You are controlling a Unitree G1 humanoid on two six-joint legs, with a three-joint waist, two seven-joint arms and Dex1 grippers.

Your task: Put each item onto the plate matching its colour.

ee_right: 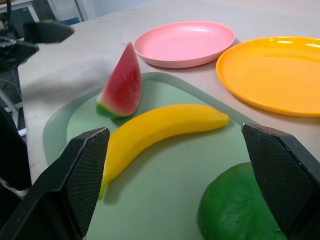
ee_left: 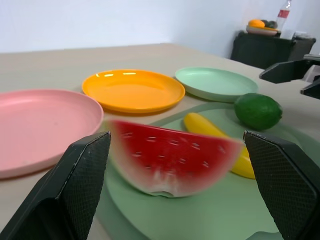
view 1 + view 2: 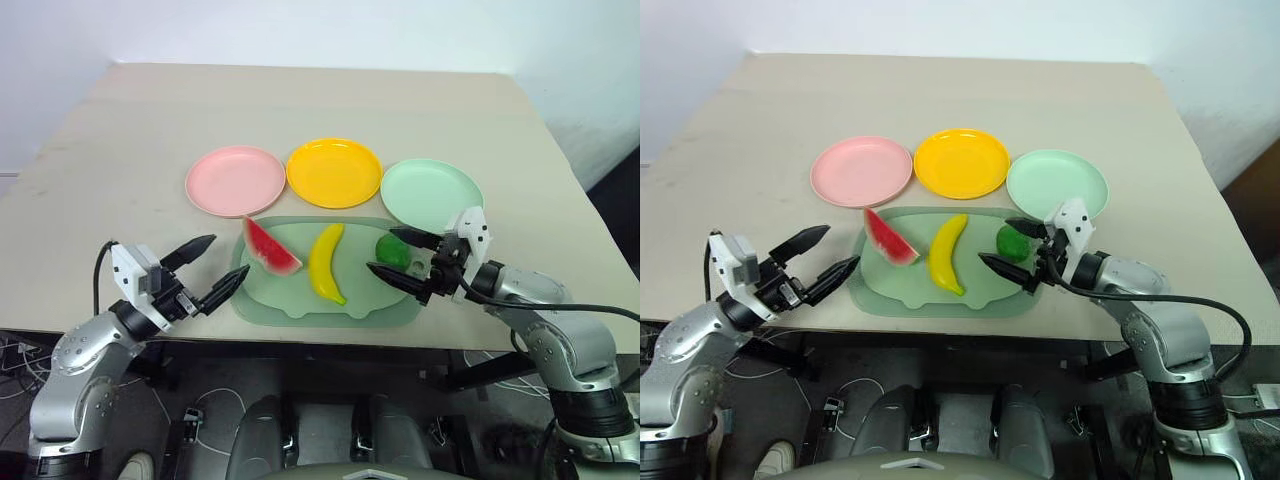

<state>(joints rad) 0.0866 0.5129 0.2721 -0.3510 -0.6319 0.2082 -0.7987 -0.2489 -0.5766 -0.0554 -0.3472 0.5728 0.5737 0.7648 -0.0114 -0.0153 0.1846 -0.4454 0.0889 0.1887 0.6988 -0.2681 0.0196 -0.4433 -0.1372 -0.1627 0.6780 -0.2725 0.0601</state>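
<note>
lying on the tray (image 3: 300, 305): watermelon (image 3: 270, 248), banana (image 3: 326, 263), green fruit (image 3: 391, 250). pink plate (image 3: 235, 180), yellow plate (image 3: 334, 172), mint plate (image 3: 432, 193) seemingly bare. left gripper (image 3: 208, 270) and right gripper (image 3: 397, 254) jaws wide, holding nothing.

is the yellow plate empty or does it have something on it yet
Empty. The yellow plate shows only its bare glossy surface, and the banana lies on the pale green tray in front of it.
</note>
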